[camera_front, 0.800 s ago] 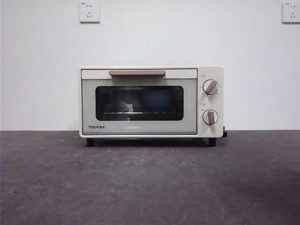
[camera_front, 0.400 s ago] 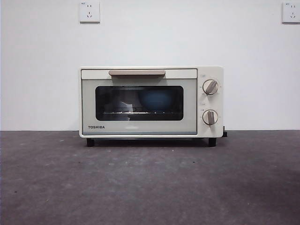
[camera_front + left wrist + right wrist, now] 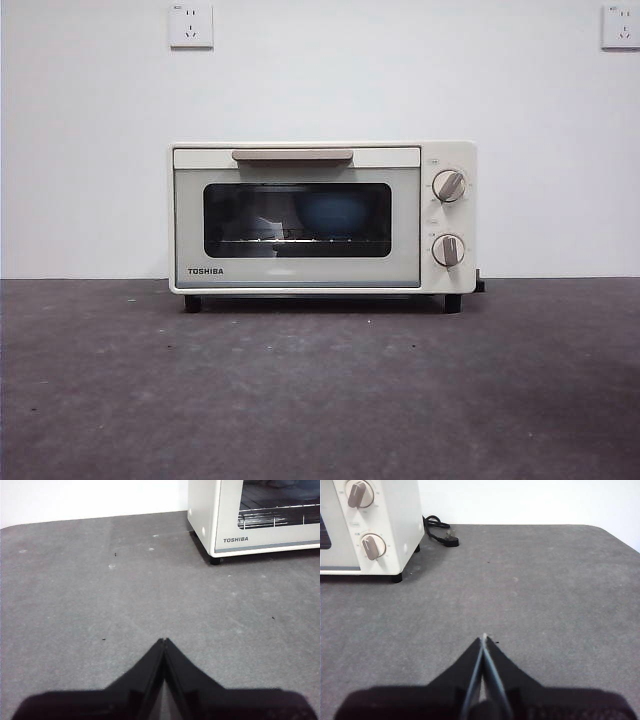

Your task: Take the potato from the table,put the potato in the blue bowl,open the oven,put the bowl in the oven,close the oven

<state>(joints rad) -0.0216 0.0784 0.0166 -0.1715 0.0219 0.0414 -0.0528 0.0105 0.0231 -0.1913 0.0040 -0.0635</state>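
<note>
Seeing the oven (image 3: pixel 322 218) shut at the table's (image 3: pixel 320 400) back edge with the bowl (image 3: pixel 333 213) inside, I'd judge that glossy bowl slippery, best gripped by its rim, while my left gripper (image 3: pixel 164 641) and right gripper (image 3: pixel 484 636) hover pinched closed, empty.

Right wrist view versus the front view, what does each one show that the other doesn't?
Only the right wrist view shows the right gripper, jaws shut above the table, and a black power plug lying unplugged behind the oven. Only the front view shows the closed door with its handle, the blue bowl dimly visible behind the glass, and two wall sockets. Both show the oven, its two knobs and the table.
</note>
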